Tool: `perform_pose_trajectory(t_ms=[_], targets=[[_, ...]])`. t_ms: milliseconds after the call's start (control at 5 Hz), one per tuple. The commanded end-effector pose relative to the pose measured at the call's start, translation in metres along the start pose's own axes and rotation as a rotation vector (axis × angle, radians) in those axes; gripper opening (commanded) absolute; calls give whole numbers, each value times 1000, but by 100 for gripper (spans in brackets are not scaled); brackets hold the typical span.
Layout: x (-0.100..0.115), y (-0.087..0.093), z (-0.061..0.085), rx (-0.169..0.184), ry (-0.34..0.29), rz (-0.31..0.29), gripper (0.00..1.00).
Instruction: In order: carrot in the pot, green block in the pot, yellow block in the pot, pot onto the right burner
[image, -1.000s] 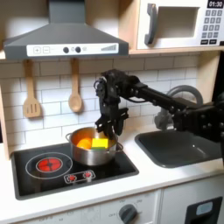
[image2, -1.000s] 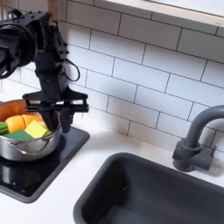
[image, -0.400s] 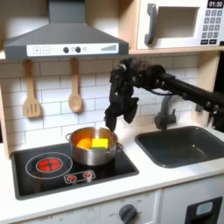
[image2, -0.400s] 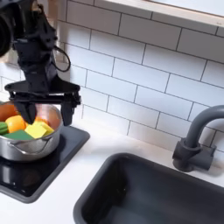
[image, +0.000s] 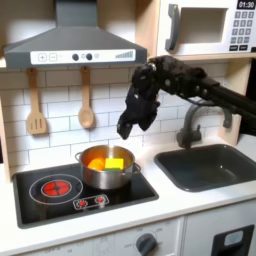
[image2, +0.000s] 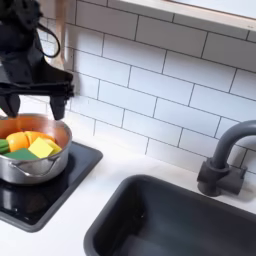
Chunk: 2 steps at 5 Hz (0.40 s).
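The steel pot (image: 108, 175) stands on the burner at the first exterior view's right side of the black stovetop (image: 60, 200). Inside it lie the orange carrot (image2: 18, 140), the yellow block (image2: 42, 148) and the green block (image2: 20, 156); the carrot (image: 95, 160) and yellow block (image: 114, 163) also show in the first exterior view. My gripper (image: 131, 129) hangs in the air above the pot and slightly to the first exterior view's right. In the second exterior view the gripper (image2: 33, 100) is open with spread fingers and nothing between them. The pot (image2: 45, 168) is untouched.
A red-ringed burner (image: 57, 186) lies at the first exterior view's left of the pot. A wooden spatula (image: 36, 105) and spoon (image: 86, 100) hang on the tiled wall. The dark sink (image: 205, 165) and faucet (image2: 225, 160) are beside the stove. A hood (image: 75, 45) overhangs.
My gripper has lifted from just beside the pot's rim to well above it, opening wide. The pot and its contents have not moved.
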<state>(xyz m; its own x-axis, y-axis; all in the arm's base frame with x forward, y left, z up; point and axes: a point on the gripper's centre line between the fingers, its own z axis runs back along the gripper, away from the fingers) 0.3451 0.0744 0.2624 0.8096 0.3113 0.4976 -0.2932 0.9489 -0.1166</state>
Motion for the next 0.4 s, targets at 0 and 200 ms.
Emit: perform_pose_trajectory(t_ms=[0,200], targets=[[28,2,33,5,-196,-18,100],[31,3,37,37,-259,-51,100]])
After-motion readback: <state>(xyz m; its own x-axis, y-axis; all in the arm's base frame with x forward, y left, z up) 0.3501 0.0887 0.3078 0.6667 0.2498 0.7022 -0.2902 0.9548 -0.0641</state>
